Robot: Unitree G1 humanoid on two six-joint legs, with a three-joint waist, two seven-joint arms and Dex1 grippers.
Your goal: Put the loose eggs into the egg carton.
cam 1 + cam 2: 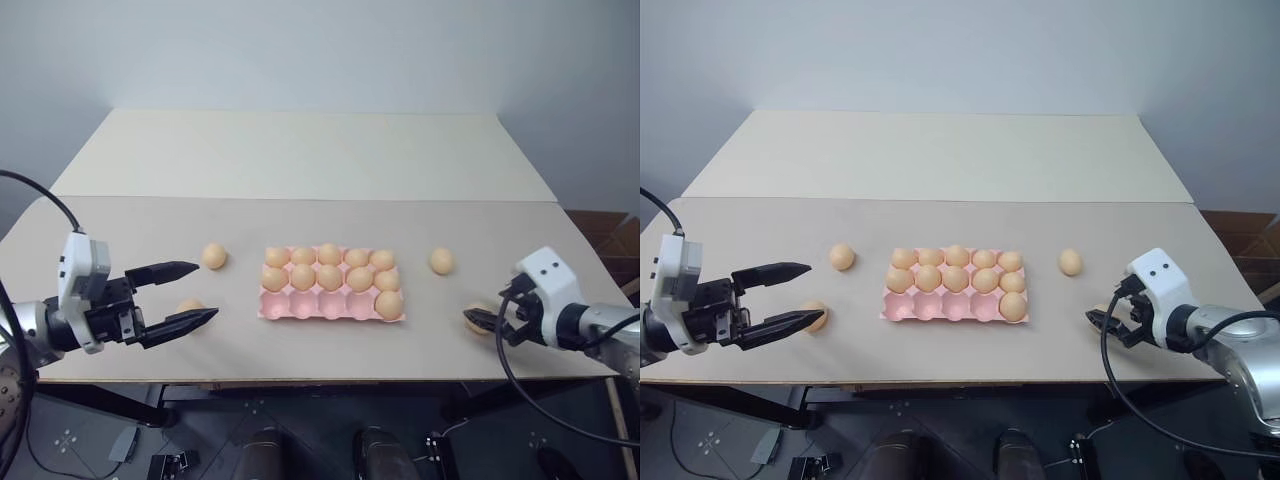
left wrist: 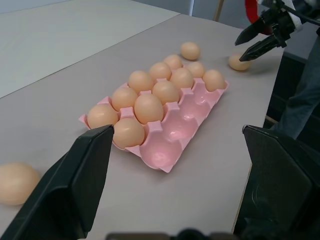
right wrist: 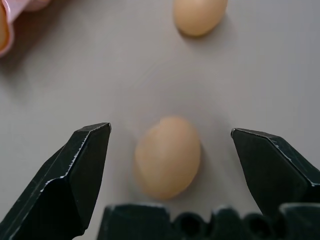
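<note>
While the right gripper point(image 3: 170, 135) is hanging wide open over a loose egg point(image 3: 167, 156) near the desk's point(image 1: 300, 160) front right edge, the pick-up step is underway; next the jaws likely need lowering and closing gently. Opposite, the left gripper point(image 1: 190, 293) is waiting open beside another egg point(image 1: 190, 305). Farther back, the pink egg carton point(image 1: 300, 310) is sitting mid-desk with four front cups empty, two more eggs point(image 1: 214, 256) flanking it.

No readable text, labels, brand names, numbers or signs appear anywhere: none on the pink egg carton point(image 1: 332, 305), the eggs, or the plain counter point(image 1: 300, 170).
</note>
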